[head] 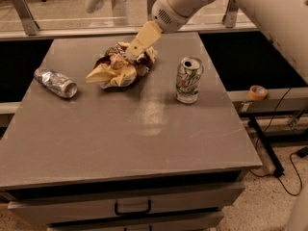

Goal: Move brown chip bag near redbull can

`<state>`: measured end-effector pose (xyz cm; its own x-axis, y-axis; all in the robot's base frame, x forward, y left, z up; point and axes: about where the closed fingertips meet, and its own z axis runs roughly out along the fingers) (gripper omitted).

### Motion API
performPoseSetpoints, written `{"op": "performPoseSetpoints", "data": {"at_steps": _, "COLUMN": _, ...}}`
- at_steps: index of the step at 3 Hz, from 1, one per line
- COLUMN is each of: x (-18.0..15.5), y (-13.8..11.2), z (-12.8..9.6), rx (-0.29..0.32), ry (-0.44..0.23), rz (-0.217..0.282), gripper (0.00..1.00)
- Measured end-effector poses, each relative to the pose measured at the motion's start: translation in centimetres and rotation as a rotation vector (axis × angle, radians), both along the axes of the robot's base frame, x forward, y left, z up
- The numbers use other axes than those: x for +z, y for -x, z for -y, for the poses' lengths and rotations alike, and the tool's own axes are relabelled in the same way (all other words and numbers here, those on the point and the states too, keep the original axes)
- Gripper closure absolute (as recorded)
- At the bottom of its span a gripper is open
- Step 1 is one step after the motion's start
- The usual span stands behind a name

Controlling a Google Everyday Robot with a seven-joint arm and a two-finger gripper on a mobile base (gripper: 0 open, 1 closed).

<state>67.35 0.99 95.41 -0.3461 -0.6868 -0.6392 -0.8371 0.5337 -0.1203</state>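
Observation:
The brown chip bag (120, 67) lies crumpled on the grey table (144, 129), left of the middle at the back. The redbull can (56, 82), silver and dented, lies on its side near the table's left edge, a short gap to the left of the bag. My gripper (136, 47) comes down from the upper right and is at the top right of the bag, touching or just above it.
A wider white-and-green can (188, 80) stands upright to the right of the bag. A glass rail (72, 30) runs behind the table. An orange tape roll (258, 91) sits on a ledge at the right. A drawer handle (132, 208) is below the front edge.

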Motion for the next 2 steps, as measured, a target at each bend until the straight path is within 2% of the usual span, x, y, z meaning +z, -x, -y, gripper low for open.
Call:
{"op": "performPoseSetpoints", "data": {"at_steps": 1, "x": 5.77, "y": 0.29, "z": 3.75, "rx": -0.044, "ry": 0.074, "rz": 0.158, "gripper": 0.0}}
{"op": "performPoseSetpoints", "data": {"at_steps": 2, "x": 6.53, "y": 0.46, "z": 4.01, "rx": -0.046, "ry": 0.084, "rz": 0.177, "gripper": 0.0}}
